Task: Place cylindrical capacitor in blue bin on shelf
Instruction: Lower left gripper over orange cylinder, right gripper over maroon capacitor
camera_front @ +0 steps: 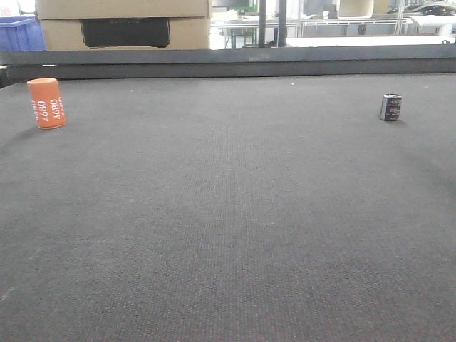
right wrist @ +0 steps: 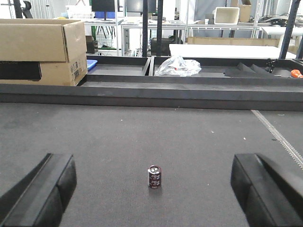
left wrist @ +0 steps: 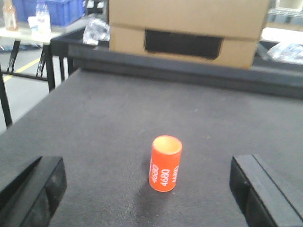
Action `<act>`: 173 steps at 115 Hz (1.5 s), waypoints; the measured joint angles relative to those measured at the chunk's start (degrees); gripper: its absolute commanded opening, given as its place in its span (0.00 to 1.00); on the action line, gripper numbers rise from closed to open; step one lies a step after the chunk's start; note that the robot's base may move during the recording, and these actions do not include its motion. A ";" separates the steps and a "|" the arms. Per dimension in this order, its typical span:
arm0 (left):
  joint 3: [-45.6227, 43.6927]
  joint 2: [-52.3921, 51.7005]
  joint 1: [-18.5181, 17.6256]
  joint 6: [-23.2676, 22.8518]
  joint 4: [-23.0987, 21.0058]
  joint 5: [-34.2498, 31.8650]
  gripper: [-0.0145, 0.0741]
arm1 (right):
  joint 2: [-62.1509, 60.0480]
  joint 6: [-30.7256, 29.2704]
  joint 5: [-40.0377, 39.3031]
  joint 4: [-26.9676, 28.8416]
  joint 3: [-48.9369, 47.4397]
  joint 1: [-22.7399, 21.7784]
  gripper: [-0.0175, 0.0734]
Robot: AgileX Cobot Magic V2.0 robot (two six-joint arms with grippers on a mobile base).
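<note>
A small dark cylindrical capacitor stands upright on the black mat at the far right. In the right wrist view it stands between and a little ahead of my right gripper, which is open and empty. An orange cylinder marked 4680 stands upright at the far left. In the left wrist view it stands between the wide-open jaws of my left gripper, touching neither finger. A blue bin shows beyond the table at the back left. The steel shelf shows in the background beyond the table.
A cardboard box stands behind the raised black rail at the table's back edge. A crumpled plastic bag lies in a black tray beyond the rail. The mat's left edge drops to the floor.
</note>
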 measured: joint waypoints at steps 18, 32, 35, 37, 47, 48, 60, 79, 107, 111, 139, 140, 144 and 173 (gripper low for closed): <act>-7.23 11.45 -2.16 0.00 1.03 -2.36 0.85 | 0.00 0.00 -0.02 0.00 0.00 0.00 0.82; -13.94 18.39 -2.41 0.00 1.31 -3.13 0.85 | 0.00 0.00 -0.02 0.00 -0.11 0.00 0.82; -14.85 19.82 -2.41 0.00 1.31 -3.28 0.85 | 0.00 0.00 -0.13 0.00 -0.11 0.00 0.82; -15.67 20.80 -2.41 0.00 1.31 -3.31 0.85 | 0.00 0.00 -0.13 0.00 -0.11 0.00 0.82; -17.97 23.84 -2.41 0.00 1.21 -3.27 0.85 | 0.00 0.00 -0.13 0.00 -0.11 0.00 0.82; -18.15 24.00 -2.41 0.00 1.21 -3.30 0.85 | 0.00 0.00 -0.13 0.00 -0.11 0.00 0.82; -18.54 25.04 -2.41 -0.58 1.21 -2.89 0.85 | 0.30 0.00 -0.13 0.00 -0.11 0.00 0.82; -18.66 24.78 -2.41 -0.80 1.21 -2.88 0.85 | 5.70 0.00 -4.52 0.00 -0.11 0.00 0.82; -18.76 22.83 -2.41 -1.02 1.21 -1.59 0.85 | 23.35 0.00 -20.14 0.00 -0.11 0.00 0.82; -18.76 22.72 -2.41 -1.02 1.21 -1.30 0.85 | 26.35 0.00 -23.29 0.00 -0.11 0.00 0.82; -18.76 22.60 -2.41 -1.02 1.09 -0.38 0.85 | 47.45 0.00 -39.43 -0.11 -4.27 0.00 0.82; -18.76 22.60 -2.41 -1.02 1.09 -0.38 0.85 | 47.99 0.00 -39.63 -0.11 -4.57 0.00 0.82; -18.76 22.60 -2.41 -1.02 1.09 -0.38 0.85 | 50.58 0.00 -39.96 -0.11 -6.11 0.00 0.82; -18.76 22.60 -2.41 -1.02 0.99 -0.38 0.85 | 66.09 0.00 -41.81 -0.11 -18.93 0.00 0.82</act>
